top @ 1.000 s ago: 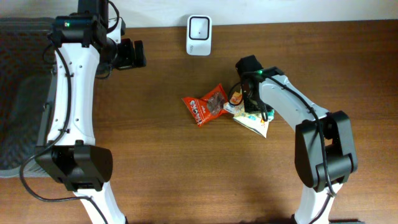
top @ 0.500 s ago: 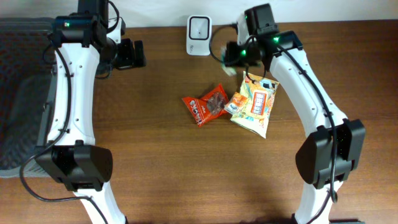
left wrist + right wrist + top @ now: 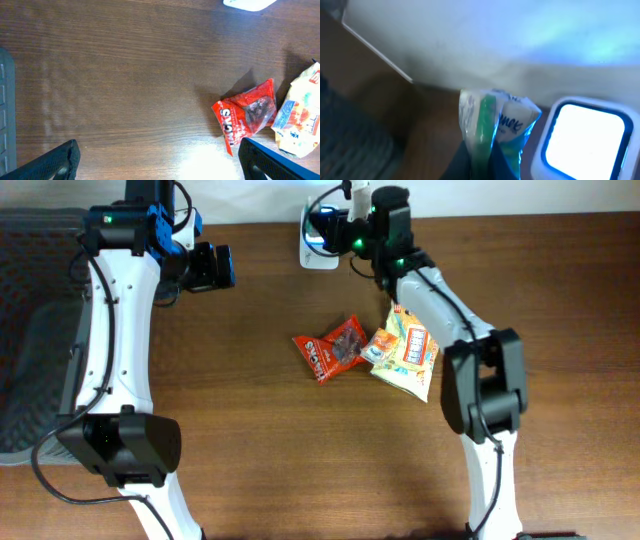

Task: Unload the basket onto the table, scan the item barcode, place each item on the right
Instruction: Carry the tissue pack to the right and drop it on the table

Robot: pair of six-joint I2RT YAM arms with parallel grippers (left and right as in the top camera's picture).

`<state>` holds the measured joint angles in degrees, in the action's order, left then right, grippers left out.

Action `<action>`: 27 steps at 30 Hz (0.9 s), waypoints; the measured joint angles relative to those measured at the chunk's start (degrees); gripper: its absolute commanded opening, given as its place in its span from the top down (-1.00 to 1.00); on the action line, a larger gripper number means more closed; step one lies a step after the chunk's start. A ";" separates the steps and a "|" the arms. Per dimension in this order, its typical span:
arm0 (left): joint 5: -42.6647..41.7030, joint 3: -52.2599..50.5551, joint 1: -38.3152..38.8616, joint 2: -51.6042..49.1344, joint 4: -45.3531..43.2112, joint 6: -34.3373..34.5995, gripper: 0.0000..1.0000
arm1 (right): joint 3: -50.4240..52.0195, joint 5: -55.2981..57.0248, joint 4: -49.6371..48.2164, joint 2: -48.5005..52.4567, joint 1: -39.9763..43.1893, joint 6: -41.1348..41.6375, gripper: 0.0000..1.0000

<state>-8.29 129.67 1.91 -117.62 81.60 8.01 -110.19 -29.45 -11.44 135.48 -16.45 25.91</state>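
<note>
— What surface is this, seen from above?
— A dark brown wooden worktop (image 3: 250, 430) with a pale wall along its far edge. A small white box-shaped barcode scanner (image 3: 320, 225) stands at that far edge, glowing blue. The right hand (image 3: 338, 230) is just beside it, on its right. What it carries is too small to make out from up here. The left hand (image 3: 226, 267) hangs over the far left, well apart from the goods.

— And the loose goods?
— A crinkled red snack packet (image 3: 333, 348) lies mid-worktop. It touches a yellow-and-orange snack bag (image 3: 405, 352) on its right. A grey mesh bin (image 3: 30, 330) sits at the left edge.

— What does the left wrist view show?
— Its black fingers (image 3: 55, 162) stand wide apart at the bottom corners, over bare wood. The red packet and the bag lie at the right, and a sliver of the scanner shows at the top.

— And the right wrist view?
— The right hand is pinched tight on a green-and-white foil packet (image 3: 492, 125), which it holds upright. The packet is just left of the scanner's lit window. The view is too blurred to tell whether they touch.
</note>
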 measured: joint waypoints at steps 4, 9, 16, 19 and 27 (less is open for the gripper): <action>0.00 0.00 0.00 0.00 0.02 0.00 -0.98 | 0.00 2.64 -3.32 2.95 -0.11 4.39 0.92; 0.02 0.00 0.00 0.00 0.02 0.00 -0.98 | 0.00 2.23 -5.27 3.32 0.35 6.51 0.92; 0.00 0.00 0.00 0.00 0.07 0.00 -0.99 | 0.00 -4.11 2.45 -1.11 10.21 10.82 0.92; 0.02 0.00 0.00 0.00 0.02 -0.02 -0.98 | -0.46 -4.52 14.82 -6.84 20.31 11.91 0.92; 0.00 0.00 0.00 0.00 0.04 0.00 -0.98 | -0.26 -0.94 48.96 -10.14 45.16 7.61 0.92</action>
<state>-8.29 129.67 1.91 -117.62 81.65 8.01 -110.45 -30.39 37.52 125.34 28.71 33.52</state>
